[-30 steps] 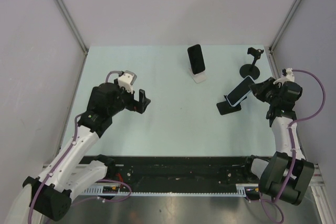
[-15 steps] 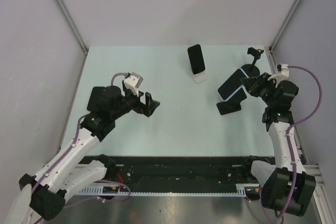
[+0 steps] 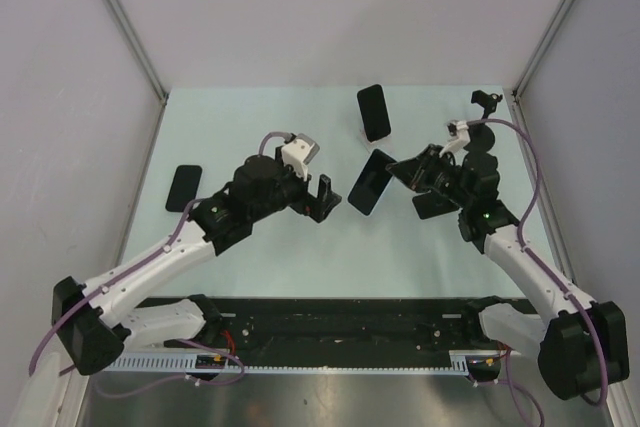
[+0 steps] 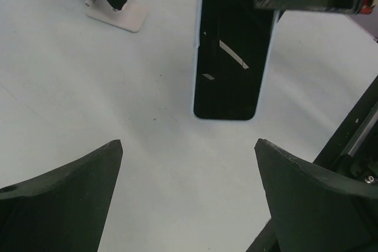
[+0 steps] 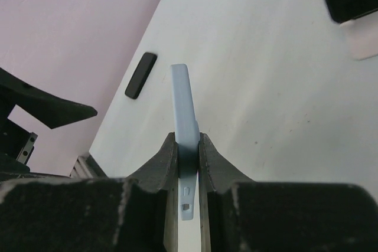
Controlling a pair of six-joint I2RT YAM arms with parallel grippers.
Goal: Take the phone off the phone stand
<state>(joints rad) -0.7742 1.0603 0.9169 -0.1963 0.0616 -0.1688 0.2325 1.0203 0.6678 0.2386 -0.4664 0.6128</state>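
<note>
The phone (image 3: 368, 187), black-screened in a light-blue case, hangs above the middle of the table, with my right gripper (image 3: 399, 171) shut on one end. In the right wrist view the phone (image 5: 183, 101) is edge-on, pinched between the right gripper's (image 5: 186, 138) fingers. The black phone stand (image 3: 428, 207) it came from stands empty behind the right arm, partly hidden. My left gripper (image 3: 325, 197) is open just left of the phone. In its wrist view the left gripper (image 4: 189, 146) holds nothing and the phone (image 4: 230, 45) lies ahead of it.
A second phone (image 3: 374, 112) leans in a white stand (image 4: 116, 13) at the back centre. A round-based black stand (image 3: 478, 133) with a clamp sits at the back right. A black phone (image 3: 183, 187) lies flat near the left edge.
The right arm has swung left, carrying the phone off the black stand to the table's middle. The left arm has reached right toward it, still open, uncovering the flat black phone.
</note>
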